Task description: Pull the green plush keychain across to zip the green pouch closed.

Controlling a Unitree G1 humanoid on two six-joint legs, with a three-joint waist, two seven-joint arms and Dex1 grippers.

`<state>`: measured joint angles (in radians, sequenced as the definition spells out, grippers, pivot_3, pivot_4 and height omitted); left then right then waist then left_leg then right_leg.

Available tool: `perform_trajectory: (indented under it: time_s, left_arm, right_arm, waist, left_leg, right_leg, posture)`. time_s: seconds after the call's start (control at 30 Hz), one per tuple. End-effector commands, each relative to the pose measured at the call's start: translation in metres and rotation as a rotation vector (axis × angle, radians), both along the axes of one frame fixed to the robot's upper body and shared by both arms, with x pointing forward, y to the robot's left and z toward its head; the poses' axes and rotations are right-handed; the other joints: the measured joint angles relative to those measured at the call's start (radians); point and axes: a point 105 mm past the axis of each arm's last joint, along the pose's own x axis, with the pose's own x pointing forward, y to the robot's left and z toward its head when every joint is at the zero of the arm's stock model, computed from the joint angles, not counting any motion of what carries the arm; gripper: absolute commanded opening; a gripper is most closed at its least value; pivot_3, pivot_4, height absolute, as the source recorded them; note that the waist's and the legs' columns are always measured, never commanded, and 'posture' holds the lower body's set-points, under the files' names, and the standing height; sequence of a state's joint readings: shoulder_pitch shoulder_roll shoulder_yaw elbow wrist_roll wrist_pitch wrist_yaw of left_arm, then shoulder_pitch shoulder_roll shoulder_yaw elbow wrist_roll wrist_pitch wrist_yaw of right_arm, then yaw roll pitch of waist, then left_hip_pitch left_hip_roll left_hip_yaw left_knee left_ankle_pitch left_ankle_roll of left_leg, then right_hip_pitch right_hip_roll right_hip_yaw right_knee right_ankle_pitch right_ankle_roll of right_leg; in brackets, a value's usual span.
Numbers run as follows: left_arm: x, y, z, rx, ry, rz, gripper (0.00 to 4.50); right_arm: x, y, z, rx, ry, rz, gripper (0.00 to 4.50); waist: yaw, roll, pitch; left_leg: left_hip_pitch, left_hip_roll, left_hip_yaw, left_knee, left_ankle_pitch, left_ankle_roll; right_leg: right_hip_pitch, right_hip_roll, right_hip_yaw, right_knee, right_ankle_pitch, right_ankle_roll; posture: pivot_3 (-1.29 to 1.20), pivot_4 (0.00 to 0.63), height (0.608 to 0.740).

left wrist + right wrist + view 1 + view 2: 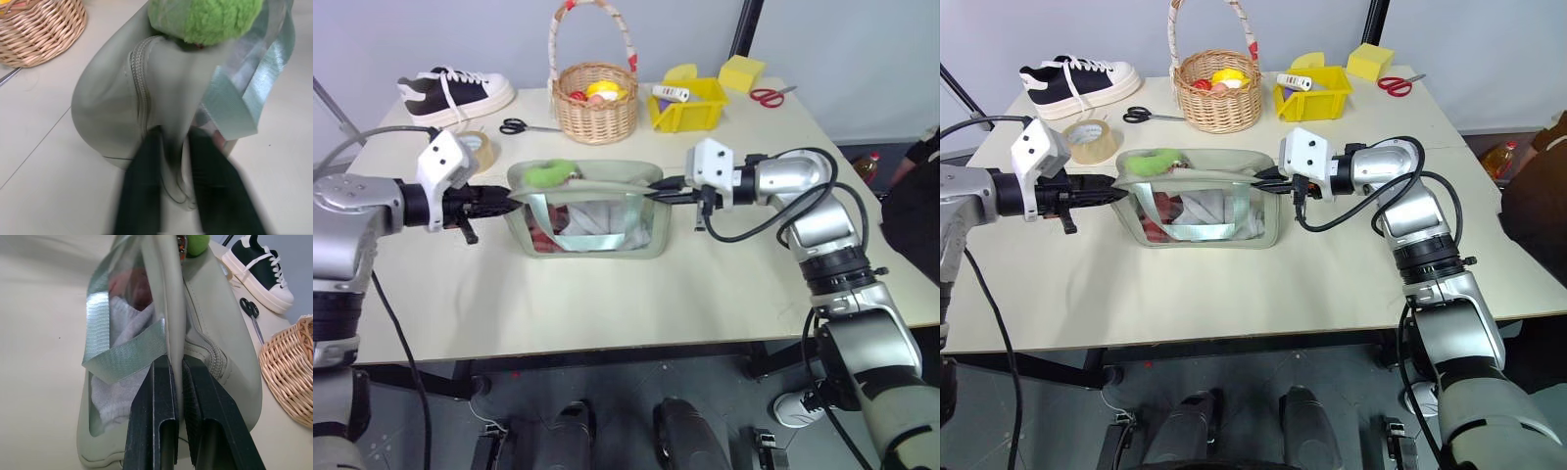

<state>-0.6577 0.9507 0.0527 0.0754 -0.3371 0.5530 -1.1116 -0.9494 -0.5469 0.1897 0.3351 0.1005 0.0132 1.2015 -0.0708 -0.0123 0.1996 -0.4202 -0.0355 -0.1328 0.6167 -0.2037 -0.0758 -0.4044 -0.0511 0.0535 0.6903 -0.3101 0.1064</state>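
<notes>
sneaker point(455, 93) | wicker basket point(596, 113) | yellow bin point(690, 108) | black scissors point(524, 126) | tape roll point(1092, 140)

Sage-green pouch point(587, 250), lime keychain point(548, 175), yellow bin point(690, 108), black-and-white sneaker point(455, 93)

Both arms reach in from opposite sides, forearms roughly level and pointing toward each other. The left hand point(505, 201) points rightward and slightly down, its two black fingers point(142, 191) drawn together on the end wall of the green pouch point(592, 250); the wrist view is smeared there, so the grip looks pinched rather than certain. The right arm bends sharply at the elbow, the forearm turned inward. The right hand point(178, 382) points leftward, fingers clamped tight on the thin upright rim at the pouch's other end.
</notes>
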Motion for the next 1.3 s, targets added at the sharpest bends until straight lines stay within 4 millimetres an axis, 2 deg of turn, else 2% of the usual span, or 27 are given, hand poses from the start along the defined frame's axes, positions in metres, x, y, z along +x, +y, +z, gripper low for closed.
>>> perform_trajectory:
  time_s: [0.03, 0.13, 0.27, 0.43, 0.47, 0.5, 0.63, 0.73, 0.83, 1.0, 1.2, 1.3]
  left_arm:
    - [0.001, -0.003, 0.013, 0.001, -0.055, -0.008, 0.05]
    - [0.000, -0.005, 0.010, 0.007, -0.041, -0.016, 0.05]
    - [-0.002, -0.008, 0.010, 0.010, -0.029, -0.038, 0.00]
    - [-0.003, -0.008, 0.010, 0.010, -0.028, -0.039, 0.00]
    - [-0.003, -0.008, 0.010, 0.011, -0.028, -0.040, 0.00]
    - [-0.003, -0.008, 0.010, 0.011, -0.028, -0.040, 0.00]
    - [-0.003, -0.009, 0.011, 0.013, -0.029, -0.044, 0.00]
    - [-0.002, -0.009, 0.012, 0.014, -0.030, -0.043, 0.00]
    - [-0.003, -0.012, 0.011, 0.015, -0.026, -0.053, 0.00]
    - [-0.004, -0.014, 0.010, 0.016, -0.023, -0.058, 0.00]
    - [-0.004, -0.015, 0.010, 0.014, -0.022, -0.057, 0.00]
    - [-0.003, -0.016, 0.010, 0.012, -0.021, -0.059, 0.00]
  right_arm:
    - [-0.004, 0.003, 0.011, -0.009, -0.046, 0.010, 0.00]
    - [-0.004, 0.002, 0.012, 0.003, -0.035, -0.001, 0.00]
    - [-0.004, -0.002, 0.021, 0.014, -0.013, -0.020, 1.59]
    - [-0.008, -0.002, 0.047, 0.043, -0.006, -0.022, 4.20]
    - [-0.010, 0.002, 0.053, 0.050, -0.010, -0.014, 4.42]
    - [-0.012, 0.004, 0.056, 0.054, -0.013, -0.009, 4.42]
    - [-0.022, 0.043, 0.073, 0.130, -0.021, 0.036, 4.42]
    - [-0.023, 0.066, 0.076, 0.180, -0.002, 0.034, 4.42]
    - [-0.028, 0.099, 0.072, 0.226, 0.001, 0.085, 4.42]
    - [-0.024, 0.117, 0.064, 0.206, -0.006, 0.097, 4.42]
    - [-0.010, 0.126, 0.054, 0.160, -0.023, 0.046, 4.42]
    - [-0.006, 0.128, 0.050, 0.130, -0.039, 0.029, 3.61]
  waist:
    - [0.001, 0.000, 0.000]
    - [0.001, 0.000, 0.000]
    - [0.002, 0.000, 0.000]
    - [0.002, 0.000, 0.000]
    - [0.002, 0.000, 0.000]
    - [0.001, 0.000, 0.000]
    - [-0.001, 0.000, 0.000]
    - [0.001, 0.000, 0.000]
    - [0.002, 0.000, 0.000]
    - [0.005, 0.000, 0.000]
    - [0.001, 0.000, 0.000]
    - [0.002, 0.000, 0.000]
  left_leg:
    - [0.000, 0.000, 0.000, 0.000, 0.000, 0.000]
    - [0.000, 0.000, 0.000, 0.000, 0.000, 0.000]
    - [0.000, 0.000, 0.000, 0.000, 0.000, 0.000]
    - [0.000, 0.000, 0.000, 0.000, 0.000, 0.000]
    - [0.000, 0.000, 0.000, 0.000, 0.000, 0.000]
    - [0.000, 0.000, 0.000, 0.000, 0.000, 0.000]
    - [0.000, 0.000, 0.000, 0.000, 0.000, 0.000]
    - [0.000, 0.000, -0.001, 0.000, 0.000, 0.000]
    - [-0.001, 0.000, -0.001, 0.000, 0.000, 0.000]
    - [-0.001, -0.001, -0.001, 0.000, 0.000, -0.001]
    - [-0.001, -0.001, -0.001, -0.001, 0.000, -0.001]
    - [-0.001, -0.001, -0.001, -0.001, 0.001, -0.001]
  right_leg:
    - [0.000, 0.000, 0.000, 0.000, 0.000, 0.000]
    - [0.000, 0.000, 0.000, 0.000, 0.000, 0.000]
    - [0.000, 0.000, 0.000, 0.000, 0.000, 0.000]
    - [0.000, 0.000, 0.000, 0.000, 0.000, 0.000]
    - [0.000, 0.000, 0.000, 0.000, 0.000, 0.000]
    - [0.000, 0.000, 0.000, 0.000, 0.000, 0.000]
    - [0.000, 0.000, 0.000, 0.000, 0.000, 0.000]
    - [-0.001, 0.000, 0.000, 0.000, 0.000, 0.000]
    - [-0.001, 0.000, 0.000, 0.000, 0.000, 0.000]
    - [-0.001, -0.001, -0.001, 0.000, 0.000, 0.000]
    - [-0.001, 0.000, -0.001, 0.000, 0.000, 0.000]
    - [-0.001, 0.000, -0.001, 0.000, 0.000, 0.000]
  posture:
    - [0.00, 0.150, 0.740]
    - [0.00, 0.150, 0.740]
    - [0.00, 0.150, 0.740]
    - [0.00, 0.150, 0.740]
    - [0.00, 0.150, 0.740]
    - [0.00, 0.150, 0.740]
    - [0.00, 0.150, 0.740]
    - [0.00, 0.150, 0.740]
    - [0.00, 0.150, 0.740]
    - [0.00, 0.150, 0.740]
    - [0.00, 0.150, 0.740]
    - [0.00, 0.150, 0.740]
